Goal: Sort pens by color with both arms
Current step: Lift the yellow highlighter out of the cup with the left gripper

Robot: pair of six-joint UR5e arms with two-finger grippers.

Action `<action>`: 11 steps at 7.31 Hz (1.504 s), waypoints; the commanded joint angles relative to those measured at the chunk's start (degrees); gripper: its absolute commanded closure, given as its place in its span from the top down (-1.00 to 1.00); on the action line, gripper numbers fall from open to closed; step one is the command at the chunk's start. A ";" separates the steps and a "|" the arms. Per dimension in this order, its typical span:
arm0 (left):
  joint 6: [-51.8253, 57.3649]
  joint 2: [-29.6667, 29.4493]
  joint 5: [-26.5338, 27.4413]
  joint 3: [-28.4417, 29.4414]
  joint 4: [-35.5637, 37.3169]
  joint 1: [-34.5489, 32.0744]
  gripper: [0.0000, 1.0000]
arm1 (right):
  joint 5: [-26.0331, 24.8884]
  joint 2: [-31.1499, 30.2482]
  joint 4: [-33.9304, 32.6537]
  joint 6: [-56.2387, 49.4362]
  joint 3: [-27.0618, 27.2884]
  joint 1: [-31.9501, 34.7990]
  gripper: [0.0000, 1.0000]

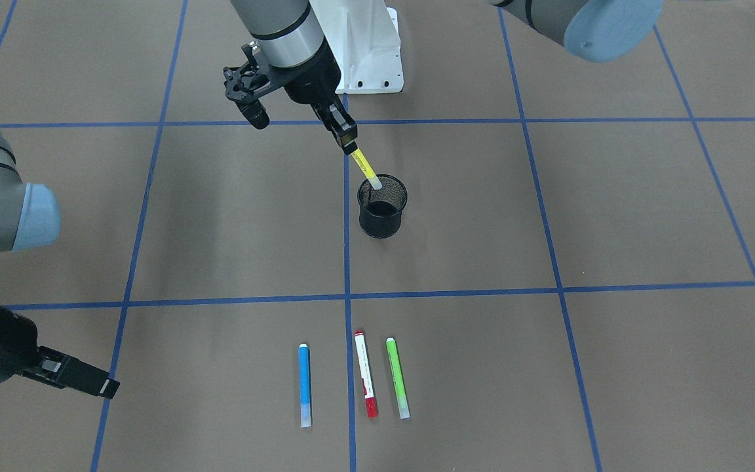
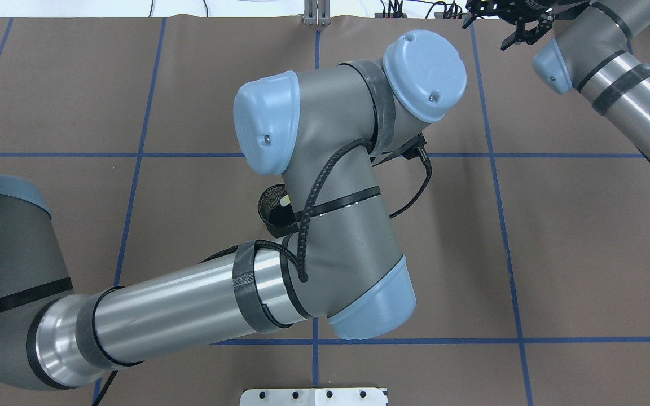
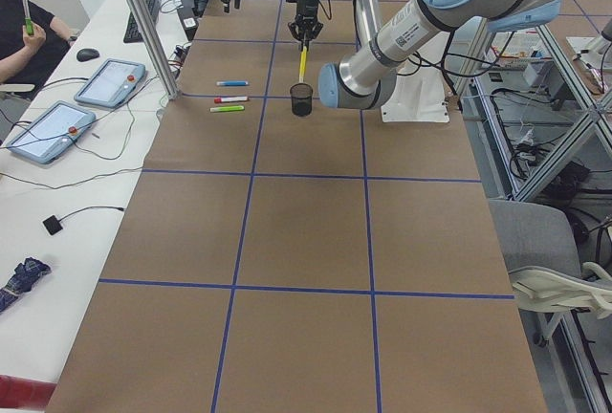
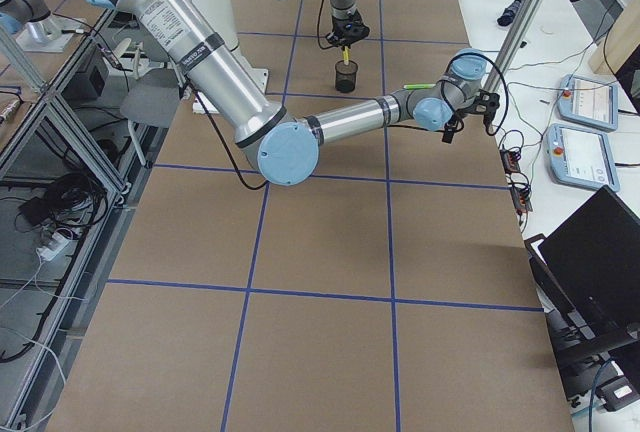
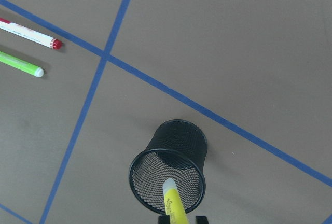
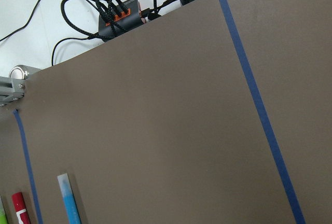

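Note:
My left gripper is shut on the upper end of the yellow pen. The pen hangs tilted, and its pale lower tip is at the mouth of the black mesh cup. Beyond the cup, the blue pen, the red-capped white pen and the light green pen lie side by side on the brown table. My right gripper hovers well above the table and well off to the side of the blue pen, holding nothing. Its jaws are open.
Blue tape lines divide the brown table into squares. The white pedestal base stands behind the cup. Cable plugs lie at the far table edge. Tablets and a seated person are on the side bench.

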 commanded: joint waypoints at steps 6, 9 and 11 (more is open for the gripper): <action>-22.00 19.45 12.10 -5.54 -46.36 -8.65 -1.00 | -0.61 0.12 0.05 -0.96 1.15 0.10 0.99; -26.67 22.75 24.39 0.48 -59.08 -9.18 -1.00 | -0.62 0.47 -0.04 -0.87 1.24 0.18 0.99; -36.75 23.10 28.88 12.42 -76.90 -9.27 -1.00 | -0.70 0.47 -0.04 -0.96 1.24 0.18 0.99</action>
